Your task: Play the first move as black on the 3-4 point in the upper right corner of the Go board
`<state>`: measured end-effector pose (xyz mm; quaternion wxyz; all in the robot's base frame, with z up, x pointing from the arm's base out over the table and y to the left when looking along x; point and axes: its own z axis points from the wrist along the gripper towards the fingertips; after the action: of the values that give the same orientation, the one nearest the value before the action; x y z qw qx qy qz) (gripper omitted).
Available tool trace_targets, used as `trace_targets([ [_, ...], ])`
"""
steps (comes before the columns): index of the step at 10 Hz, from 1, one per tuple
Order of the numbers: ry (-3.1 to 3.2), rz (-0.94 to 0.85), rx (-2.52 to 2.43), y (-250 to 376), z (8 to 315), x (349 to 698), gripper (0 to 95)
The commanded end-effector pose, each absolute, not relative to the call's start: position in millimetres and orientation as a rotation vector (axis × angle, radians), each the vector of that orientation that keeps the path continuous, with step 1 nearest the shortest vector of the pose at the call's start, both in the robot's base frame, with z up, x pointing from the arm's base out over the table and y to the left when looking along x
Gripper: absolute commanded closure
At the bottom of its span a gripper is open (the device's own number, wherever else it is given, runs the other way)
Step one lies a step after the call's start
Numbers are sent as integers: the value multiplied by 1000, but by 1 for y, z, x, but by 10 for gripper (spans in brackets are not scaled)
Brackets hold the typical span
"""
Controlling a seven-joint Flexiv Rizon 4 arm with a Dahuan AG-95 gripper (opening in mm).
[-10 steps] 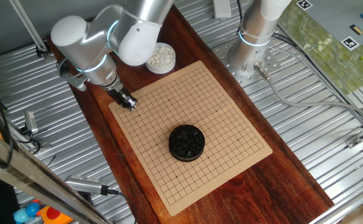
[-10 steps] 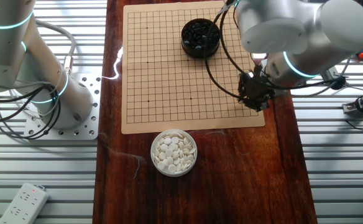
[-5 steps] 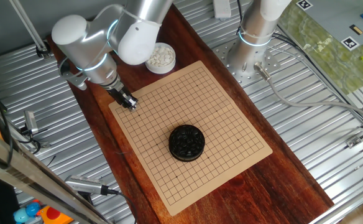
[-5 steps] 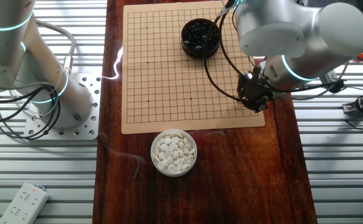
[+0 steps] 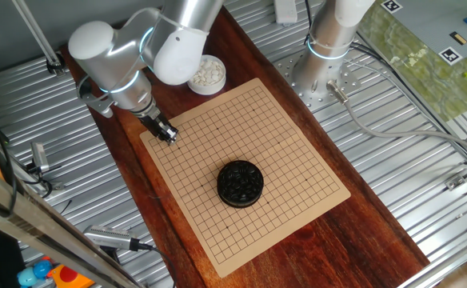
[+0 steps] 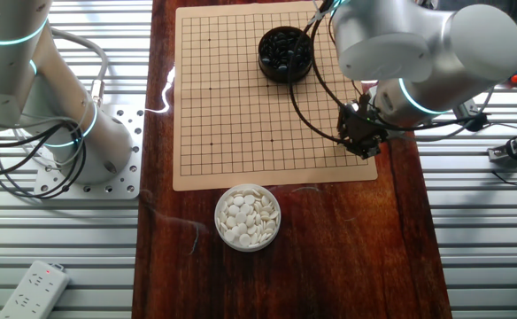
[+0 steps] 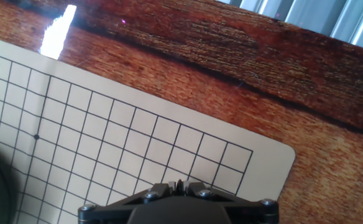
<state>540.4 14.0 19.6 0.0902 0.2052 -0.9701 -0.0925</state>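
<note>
The tan Go board (image 5: 285, 160) lies on a wooden plank and also shows in the other fixed view (image 6: 232, 106). My gripper (image 5: 168, 136) hangs low over the board's corner by the plank's edge, as the other fixed view (image 6: 362, 146) also shows. In the hand view the gripper (image 7: 179, 184) is shut with nothing between the fingertips, above the grid lines near the board's rounded corner (image 7: 281, 155). A round bowl of black stones (image 5: 240, 183) stands on the board (image 6: 285, 53).
A bowl of white stones (image 5: 206, 74) stands on the plank just off the board (image 6: 248, 217). A second arm's base (image 5: 321, 64) stands on the slatted metal table (image 6: 73, 133). A white power strip (image 6: 33, 288) lies at the corner.
The arm has shifted only very slightly. The gripper stays shut over the same board corner.
</note>
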Motion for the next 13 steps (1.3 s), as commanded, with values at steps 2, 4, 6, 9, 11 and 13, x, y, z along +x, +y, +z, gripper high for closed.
trace_targets([
  [2, -2888, -283, 607, 16, 19, 539, 950],
  [4, -2891, -284, 602, 16, 18, 537, 950],
  [6, -2894, -280, 603, 16, 18, 536, 950],
  [9, -2904, -276, 603, 16, 18, 536, 950],
  [11, -2910, -275, 607, 16, 18, 536, 950],
  [13, -2911, -276, 610, 16, 18, 536, 950],
])
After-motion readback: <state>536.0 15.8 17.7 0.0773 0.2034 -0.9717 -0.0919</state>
